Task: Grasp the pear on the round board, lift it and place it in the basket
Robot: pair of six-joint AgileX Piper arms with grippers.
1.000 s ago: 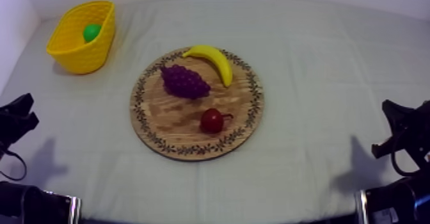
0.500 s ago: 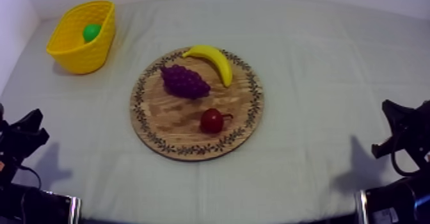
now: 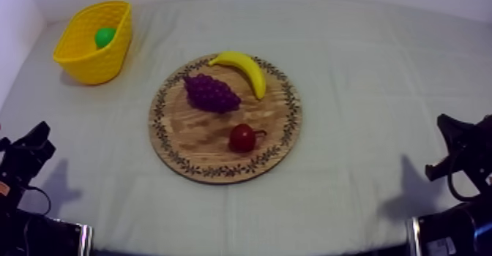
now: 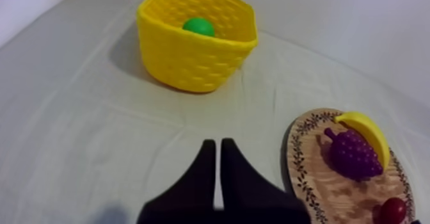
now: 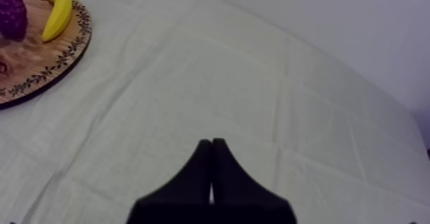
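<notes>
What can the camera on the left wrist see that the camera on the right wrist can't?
Left wrist extras: the yellow basket with the green pear lying inside it, and my left gripper, fingers shut together on nothing. Right wrist extras: my right gripper, also shut on nothing, above a wide stretch of bare cloth. Both share the wooden board with the banana and the grapes on it.
</notes>
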